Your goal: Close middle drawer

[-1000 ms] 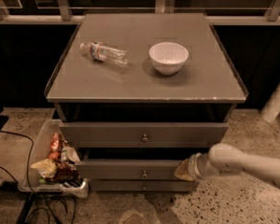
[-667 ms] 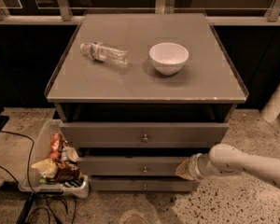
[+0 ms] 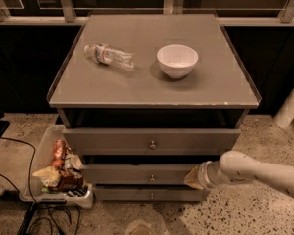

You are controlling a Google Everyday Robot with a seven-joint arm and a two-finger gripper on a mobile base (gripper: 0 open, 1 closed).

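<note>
the grey-brown cabinet (image 3: 220, 82) fills most of the view, its three drawers facing the camera. the top drawer (image 3: 112, 141) juts out less than the middle one. beneath it the middle drawer (image 3: 122, 174) stands a little proud of the bottom drawer (image 3: 122, 194), so it looks not quite shut. the white arm (image 3: 264, 173) reaches in low from the right. a tray (image 3: 49, 199) of snack packets sits on the floor just left of the cabinet. a white bowl (image 3: 177, 60) and a plastic bottle (image 3: 110, 56) on its side rest on top.

the gripper (image 3: 192, 176) is against the right end of the middle drawer's front. i cannot tell how far open it is, and it appears to hold nothing. the knob (image 3: 152, 178) at centre is untouched.

the pushing-in step seems under way. next comes a straight, steady press inward, since an off-centre push may skew the drawer.
</note>
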